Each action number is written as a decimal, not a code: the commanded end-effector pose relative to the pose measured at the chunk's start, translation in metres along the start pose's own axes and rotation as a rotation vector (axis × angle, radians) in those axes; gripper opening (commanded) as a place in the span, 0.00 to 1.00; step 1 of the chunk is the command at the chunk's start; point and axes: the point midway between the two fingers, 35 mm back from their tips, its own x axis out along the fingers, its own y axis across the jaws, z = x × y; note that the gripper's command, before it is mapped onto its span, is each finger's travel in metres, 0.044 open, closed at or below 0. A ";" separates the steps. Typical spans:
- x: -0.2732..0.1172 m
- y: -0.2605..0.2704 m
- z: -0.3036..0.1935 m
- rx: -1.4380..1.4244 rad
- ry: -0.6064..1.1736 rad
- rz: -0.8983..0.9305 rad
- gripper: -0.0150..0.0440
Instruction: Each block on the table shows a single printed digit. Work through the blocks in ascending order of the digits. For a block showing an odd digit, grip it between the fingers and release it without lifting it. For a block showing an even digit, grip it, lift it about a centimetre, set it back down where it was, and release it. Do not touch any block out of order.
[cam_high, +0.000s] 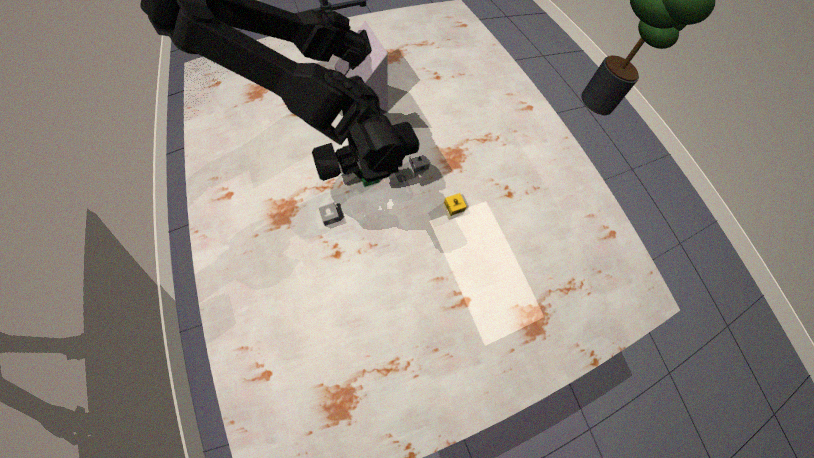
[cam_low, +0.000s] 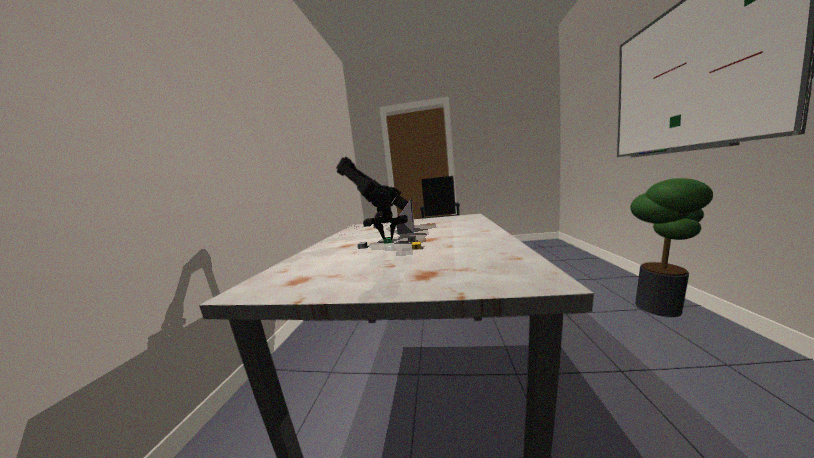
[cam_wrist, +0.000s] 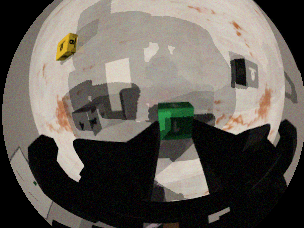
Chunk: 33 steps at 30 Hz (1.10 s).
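The green block (cam_high: 370, 182) (cam_low: 388, 240) (cam_wrist: 176, 120) is between my fingertips, low at the table; its shaded digit is hard to read. My gripper (cam_low: 388, 238) (cam_wrist: 175, 124) is shut on it, one finger against each side. The yellow block (cam_high: 455, 203) (cam_low: 416, 245) (cam_wrist: 66, 47) stands apart, its digit too small to read surely. A grey block (cam_high: 331, 214) (cam_low: 362, 245) (cam_wrist: 240, 72) with a pale digit lies on the opposite side. Another grey block (cam_high: 419, 163) (cam_wrist: 87, 121) sits in the arm's shadow; its digit is unclear.
The rust-stained pale table (cam_high: 296, 341) (cam_low: 364, 284) bears the blocks and a bright light patch. A pale lilac upright object (cam_high: 377, 71) (cam_low: 406, 219) stands behind the gripper, near the arm. A potted plant (cam_high: 609, 85) (cam_low: 663, 287) is on the floor beyond the table.
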 end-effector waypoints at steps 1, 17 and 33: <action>0.001 0.000 -0.001 -0.007 0.002 -0.005 0.46; 0.001 0.000 -0.001 -0.007 0.002 -0.005 0.46; -0.007 0.000 -0.001 -0.007 0.002 -0.003 0.93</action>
